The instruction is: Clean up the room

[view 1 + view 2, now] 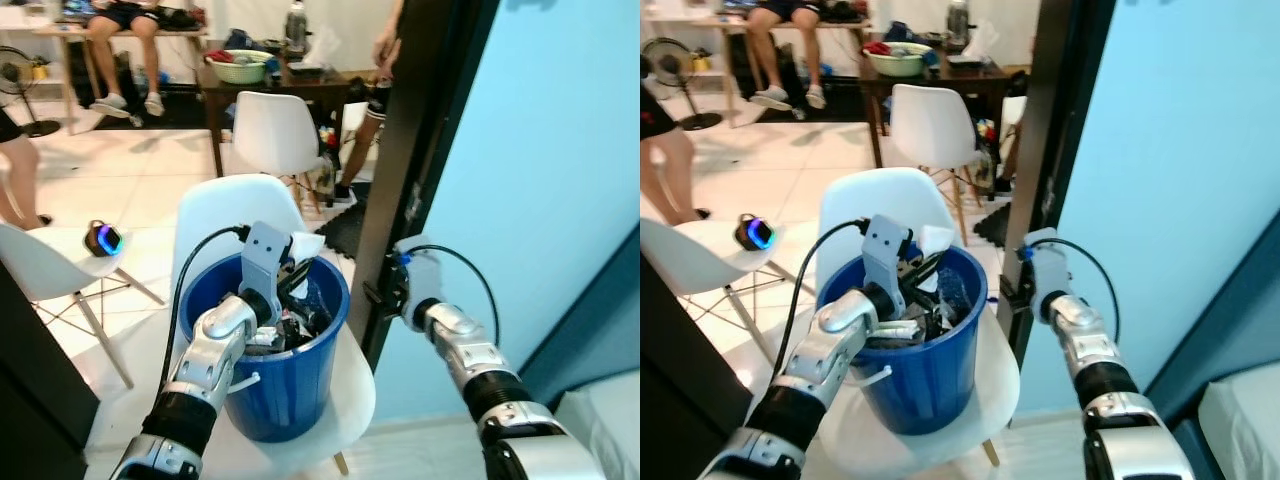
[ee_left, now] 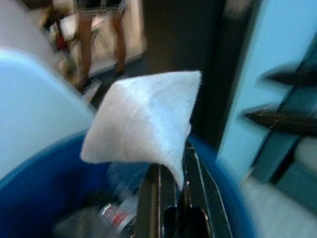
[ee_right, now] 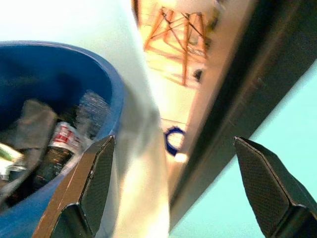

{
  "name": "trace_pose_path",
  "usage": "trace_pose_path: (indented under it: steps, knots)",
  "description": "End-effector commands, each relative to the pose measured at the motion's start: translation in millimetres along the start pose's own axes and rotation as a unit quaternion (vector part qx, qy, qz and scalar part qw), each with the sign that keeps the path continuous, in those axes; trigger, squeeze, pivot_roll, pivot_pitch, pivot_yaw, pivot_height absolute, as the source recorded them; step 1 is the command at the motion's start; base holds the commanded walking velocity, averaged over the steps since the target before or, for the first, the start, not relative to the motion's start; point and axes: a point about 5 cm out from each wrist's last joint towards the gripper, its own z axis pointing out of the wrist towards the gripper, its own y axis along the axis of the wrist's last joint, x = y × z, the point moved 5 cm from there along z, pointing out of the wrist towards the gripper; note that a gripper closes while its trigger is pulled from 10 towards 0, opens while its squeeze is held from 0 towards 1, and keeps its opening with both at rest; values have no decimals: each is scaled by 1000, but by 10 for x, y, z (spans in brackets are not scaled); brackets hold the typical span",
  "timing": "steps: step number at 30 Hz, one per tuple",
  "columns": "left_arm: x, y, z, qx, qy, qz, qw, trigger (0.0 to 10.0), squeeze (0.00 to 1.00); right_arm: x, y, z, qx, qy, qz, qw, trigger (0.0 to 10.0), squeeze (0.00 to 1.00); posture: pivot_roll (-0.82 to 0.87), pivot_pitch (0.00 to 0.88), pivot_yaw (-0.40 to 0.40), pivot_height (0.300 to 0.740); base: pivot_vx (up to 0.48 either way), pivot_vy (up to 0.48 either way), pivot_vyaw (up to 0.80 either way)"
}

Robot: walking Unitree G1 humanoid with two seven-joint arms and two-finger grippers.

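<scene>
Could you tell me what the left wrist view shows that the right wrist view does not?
Left wrist view: a white tissue pinched between the shut fingers of the left gripper, above the bucket's opening. Right wrist view: the right gripper's own fingers spread wide apart, holding nothing, with a wooden chair leg beyond. Both share the blue bucket with litter inside, the white chair it stands on, and the dark door frame beside the pale blue wall.

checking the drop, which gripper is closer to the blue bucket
Left. The left gripper is over the blue bucket, shut on a white tissue. The right gripper hangs open beside it, by the dark door frame.
</scene>
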Motion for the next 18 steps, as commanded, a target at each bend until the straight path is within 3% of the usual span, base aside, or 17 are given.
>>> trace_pose_path:
  steps: [1, 4, 8, 9, 10, 11, 18]
  knots:
    - [66, -92, -16, 23, 14, 11, 1000, 10000, 0, 76, 58, 15, -8, 16, 2, 1000, 10000, 0, -50, 0, -21, 740, 0, 0, 0]
    - [148, -289, -30, 62, 39, 7, 997, 10000, 0, 53, 135, -11, -19, 17, -1, 1000, 10000, 0, -59, 0, -15, 740, 0, 0, 0]
    - [124, -347, -24, 71, 36, 5, 997, 10000, 0, 29, 132, -31, -20, 13, -1, 1000, 10000, 0, -60, 0, -16, 740, 0, 0, 0]
    - [77, -368, -7, 71, 25, 3, 997, 10000, 592, 33, 121, -46, -20, 14, 1, 1000, 10000, 0, -61, 0, -16, 740, 0, 0, 0]
    - [77, -368, -7, 71, 25, 3, 997, 10000, 592, 33, 121, -46, -20, 14, 1, 1000, 10000, 0, -61, 0, -16, 740, 0, 0, 0]
    - [42, -386, 16, 74, 17, 9, 997, 10000, 1000, 56, 115, -56, -22, 18, 2, 1000, 10000, 0, -65, 0, -15, 740, 0, 0, 0]
    - [78, -378, 84, 68, 34, 0, 997, 10000, 1000, 158, 220, -83, -46, 38, 9, 998, 10000, 0, -74, 0, -15, 740, 0, 0, 0]
